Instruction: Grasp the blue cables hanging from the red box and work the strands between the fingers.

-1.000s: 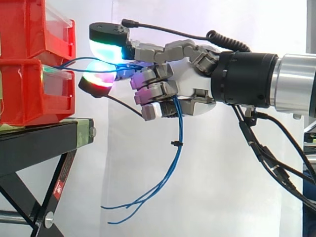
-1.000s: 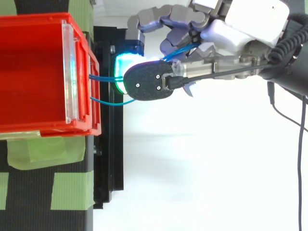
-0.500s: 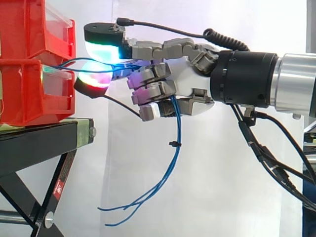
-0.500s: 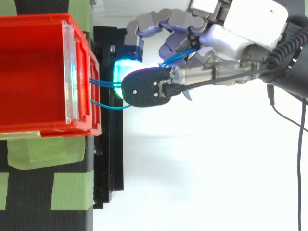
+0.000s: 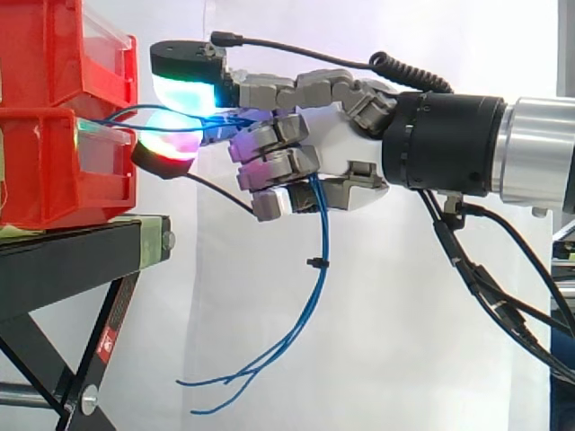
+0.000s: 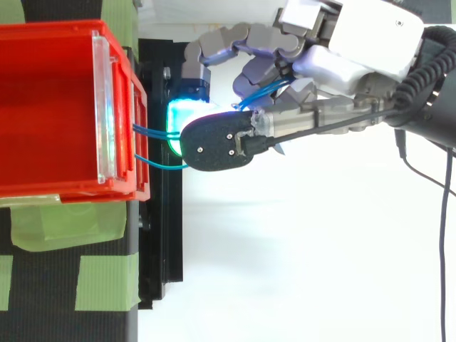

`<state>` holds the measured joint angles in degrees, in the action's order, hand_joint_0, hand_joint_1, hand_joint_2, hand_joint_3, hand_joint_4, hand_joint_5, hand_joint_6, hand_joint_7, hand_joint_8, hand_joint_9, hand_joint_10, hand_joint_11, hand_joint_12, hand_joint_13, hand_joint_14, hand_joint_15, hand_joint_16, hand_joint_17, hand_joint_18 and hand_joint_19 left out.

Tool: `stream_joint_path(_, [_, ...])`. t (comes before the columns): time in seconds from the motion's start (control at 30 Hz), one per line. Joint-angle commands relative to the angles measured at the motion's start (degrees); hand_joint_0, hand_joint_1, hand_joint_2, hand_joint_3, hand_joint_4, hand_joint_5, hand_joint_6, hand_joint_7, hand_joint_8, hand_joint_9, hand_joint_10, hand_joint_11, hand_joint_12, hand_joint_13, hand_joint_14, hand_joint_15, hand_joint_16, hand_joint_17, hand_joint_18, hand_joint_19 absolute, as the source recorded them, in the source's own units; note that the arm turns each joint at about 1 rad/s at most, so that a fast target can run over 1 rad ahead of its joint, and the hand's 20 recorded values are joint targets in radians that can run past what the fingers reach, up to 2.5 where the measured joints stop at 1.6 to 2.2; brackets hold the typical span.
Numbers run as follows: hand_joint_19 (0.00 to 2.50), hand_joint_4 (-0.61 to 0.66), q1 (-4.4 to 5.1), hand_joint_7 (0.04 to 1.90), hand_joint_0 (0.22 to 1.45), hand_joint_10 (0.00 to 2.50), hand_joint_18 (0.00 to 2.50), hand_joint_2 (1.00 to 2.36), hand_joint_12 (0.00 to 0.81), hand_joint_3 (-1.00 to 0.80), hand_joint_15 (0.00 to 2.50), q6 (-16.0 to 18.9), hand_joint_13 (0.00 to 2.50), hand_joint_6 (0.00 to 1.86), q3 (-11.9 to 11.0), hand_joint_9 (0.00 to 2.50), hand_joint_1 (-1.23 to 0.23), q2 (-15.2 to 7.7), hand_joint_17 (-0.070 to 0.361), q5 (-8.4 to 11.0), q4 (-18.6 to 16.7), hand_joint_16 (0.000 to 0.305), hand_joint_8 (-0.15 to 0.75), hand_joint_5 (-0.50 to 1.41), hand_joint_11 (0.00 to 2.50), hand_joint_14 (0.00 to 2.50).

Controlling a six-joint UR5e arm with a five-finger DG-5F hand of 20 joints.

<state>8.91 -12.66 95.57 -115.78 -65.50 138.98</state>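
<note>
The blue cables (image 5: 324, 235) are leaving the front of the red box (image 6: 57, 27) as thin strands and running level across the short gap out from it. There they are passing between two glowing fingertips (image 5: 184, 90) and on through the hand (image 5: 337, 148), which is gripping them: the pads are pinching the strands just off the box front, close to it but apart, and the other fingers are curling round them farther out. Beneath the hand the cables are hanging free, bound by a small black tie (image 5: 314, 262), then sweeping back toward the box side and splaying into separate loose ends well below the box's base. The box is sitting on a black stand (image 5: 72, 260), whose edge is jutting a little past the box front, right under the pinching pads. Beyond that edge, away from the box, open room is spreading below and beside the hand before the white curtain (image 5: 377, 341). Green tape (image 6: 43, 224) is lying on the stand beside the box.
</note>
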Motion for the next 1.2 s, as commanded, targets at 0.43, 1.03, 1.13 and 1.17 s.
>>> stream_joint_path(0.43, [0.86,0.22,-1.18,1.14,0.94,2.50,1.61,1.02,0.491,0.06,1.68,0.0,1.19,0.77,0.0,0.91,-0.74,0.0,0.140,-1.91,0.8,0.062,0.404,0.14,2.48,2.50])
stream_joint_path(1.03, [0.85,0.24,-2.67,1.36,0.95,2.50,1.62,1.02,0.484,0.13,1.67,-7.0,1.19,0.25,0.1,0.90,-0.69,0.0,0.142,-3.40,0.8,0.063,0.404,0.36,2.45,2.50])
stream_joint_path(1.13, [0.84,0.25,-2.67,1.41,0.95,2.50,1.63,1.01,0.484,0.13,1.67,-8.4,1.19,0.14,0.1,0.89,-0.68,0.0,0.144,-3.76,0.8,0.064,0.399,0.42,2.42,2.50])
stream_joint_path(1.17, [0.83,0.25,-2.76,1.41,0.95,2.50,1.63,1.01,0.484,0.13,1.67,-8.5,1.19,0.13,0.0,0.90,-0.68,0.0,0.143,-3.84,0.8,0.063,0.401,0.42,2.44,2.50])
